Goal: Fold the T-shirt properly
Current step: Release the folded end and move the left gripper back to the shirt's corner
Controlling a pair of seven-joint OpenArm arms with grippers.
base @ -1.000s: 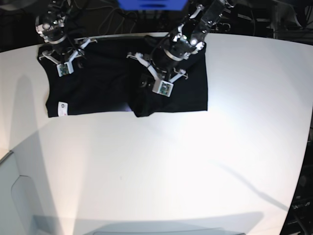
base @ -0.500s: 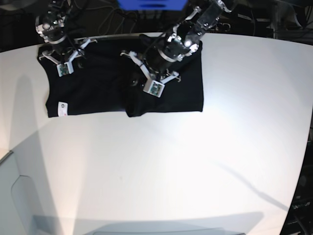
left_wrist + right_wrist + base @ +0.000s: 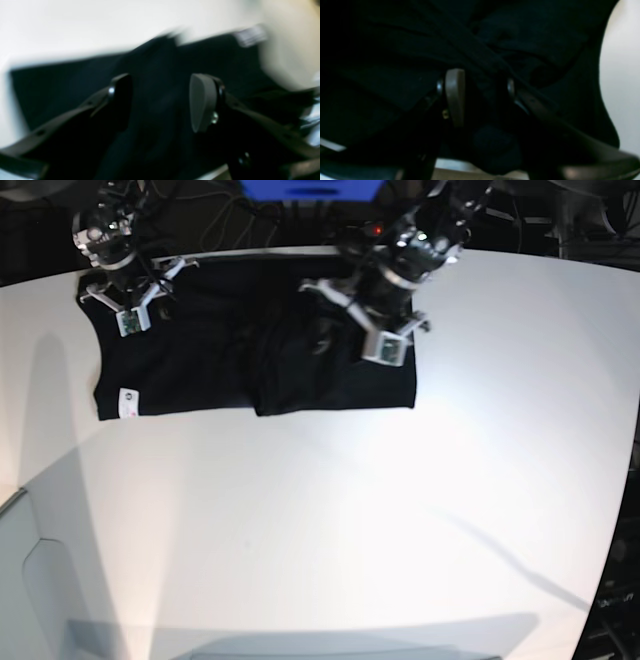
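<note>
Base view: T-shirt (image 3: pixel 200 365) lies flat at the table's (image 3: pixel 400 520) far edge, limp, light, prone to bunching, best pinched at a hem corner; left gripper (image 3: pixel 385 330) is spread above it, right gripper (image 3: pixel 128 305) parted, holding nothing.

Base view: bright glare mid-surface (image 3: pixel 330 510), long shadows, curved edges.
Left wrist: heavy motion blur.
Right wrist: dim, soft focus.

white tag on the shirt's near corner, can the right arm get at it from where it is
Probably yes: the white tag lies uncovered on the T-shirt, on the right gripper's own side, nothing between them; the left gripper is well away.
</note>
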